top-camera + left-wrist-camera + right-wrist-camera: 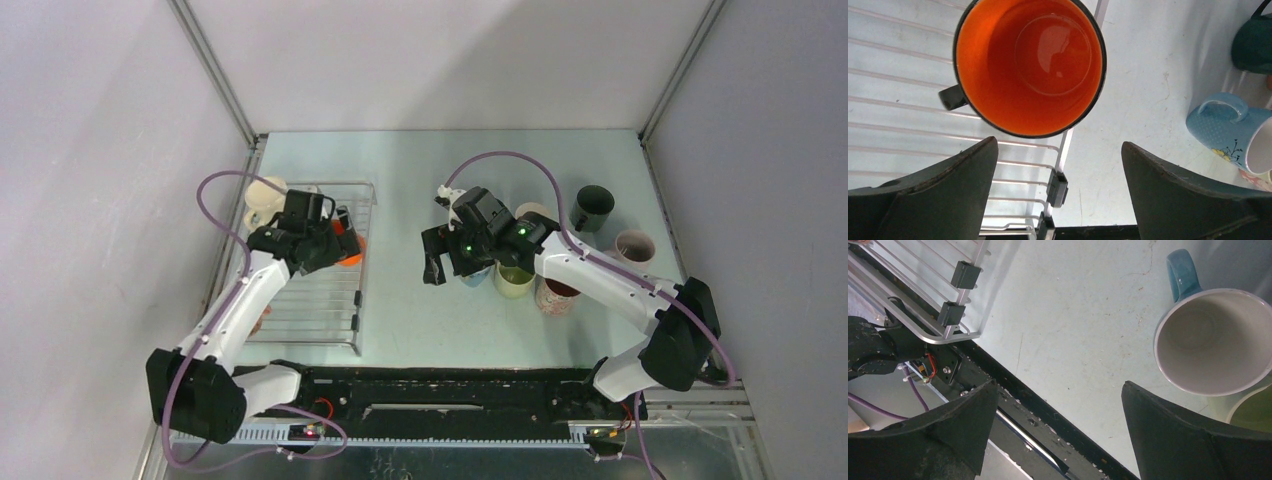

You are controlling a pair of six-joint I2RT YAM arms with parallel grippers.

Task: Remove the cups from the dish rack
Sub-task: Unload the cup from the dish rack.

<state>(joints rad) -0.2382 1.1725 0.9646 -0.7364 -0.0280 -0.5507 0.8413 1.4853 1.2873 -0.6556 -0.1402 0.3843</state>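
Note:
An orange mug (pixel 1030 65) with a black rim and handle stands upright at the right edge of the dish rack (pixel 898 125). My left gripper (pixel 1059 150) is open and empty just above and short of it; in the top view the gripper (pixel 338 235) partly covers the mug (pixel 353 254). A cream mug (pixel 265 200) stands at the rack's (pixel 320 300) far left corner. My right gripper (pixel 1058 390) is open and empty above the table beside a light blue mug (pixel 1215 340). In the top view it (pixel 450 265) hovers left of the mug cluster.
On the table to the right stand a pale green mug (pixel 514 281), a flowered mug (pixel 556 296), a pink mug (pixel 634 247), a dark teal mug (pixel 593 208) and a cream one (pixel 535 211). Something orange-pink (pixel 262 320) shows under my left arm on the rack. Walls enclose the table.

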